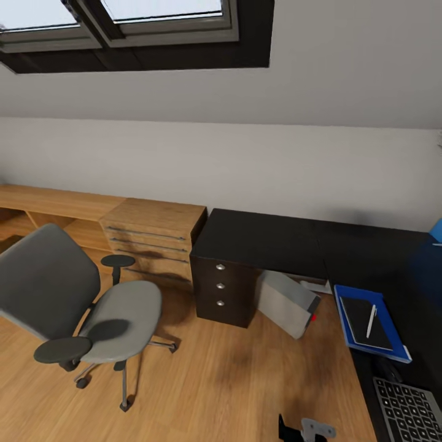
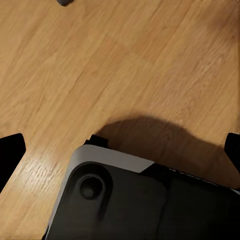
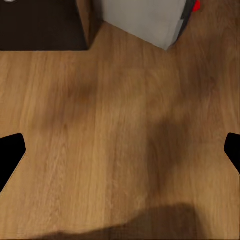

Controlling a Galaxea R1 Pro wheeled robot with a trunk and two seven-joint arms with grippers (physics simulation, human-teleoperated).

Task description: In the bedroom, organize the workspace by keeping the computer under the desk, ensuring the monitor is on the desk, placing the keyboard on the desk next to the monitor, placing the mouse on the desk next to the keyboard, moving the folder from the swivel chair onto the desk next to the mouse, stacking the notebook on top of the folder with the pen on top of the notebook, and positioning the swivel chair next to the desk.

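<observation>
Soft, even daylight came from the skylight windows (image 1: 123, 18) at the top of the head view, leaving the wall (image 1: 276, 159) pale and free of glare. Diffuse shadows lay on the wooden floor (image 1: 245, 380) beneath the swivel chair (image 1: 80, 307) and beside the black counter (image 1: 258, 245). Both wrist views were slightly blurred, with broad dark shadow patches across the floorboards.

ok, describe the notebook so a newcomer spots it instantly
Start at the black L-shaped desk and follow its right-hand wing toward the camera. A bright blue folder lies flat there; the notebook is the smaller dark grey rectangle on it, with a thin white pen on top.
</observation>
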